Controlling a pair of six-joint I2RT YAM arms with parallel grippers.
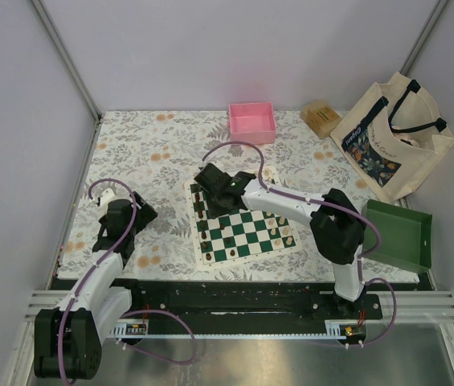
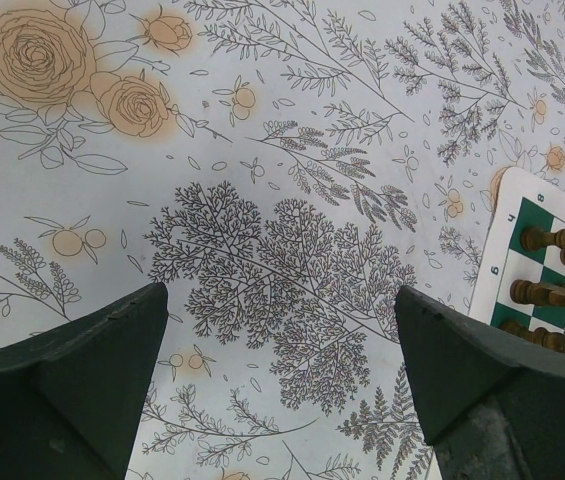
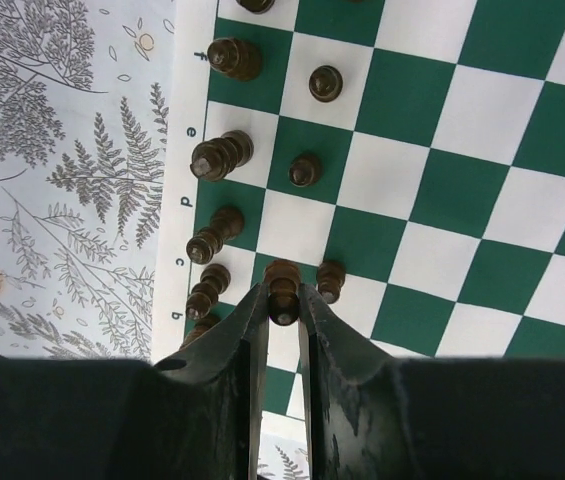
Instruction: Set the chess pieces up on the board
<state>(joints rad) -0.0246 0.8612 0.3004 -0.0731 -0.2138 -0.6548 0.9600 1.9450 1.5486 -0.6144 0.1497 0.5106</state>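
The green and white board (image 1: 247, 229) lies in the middle of the table. Dark pieces stand along its left edge (image 1: 200, 211) and light pieces (image 1: 283, 235) near its right edge. My right gripper (image 3: 282, 300) is over the board's left side, shut on a dark pawn (image 3: 282, 290) that stands in the second file beside another dark pawn (image 3: 330, 281). Taller dark pieces (image 3: 220, 157) line the edge column. My left gripper (image 2: 280, 300) is open and empty above the floral cloth, left of the board (image 2: 552, 250).
A pink tray (image 1: 251, 121) stands at the back. A small cardboard box (image 1: 320, 117) and a tote bag (image 1: 394, 137) are at the back right. A green tray (image 1: 400, 233) lies at the right edge.
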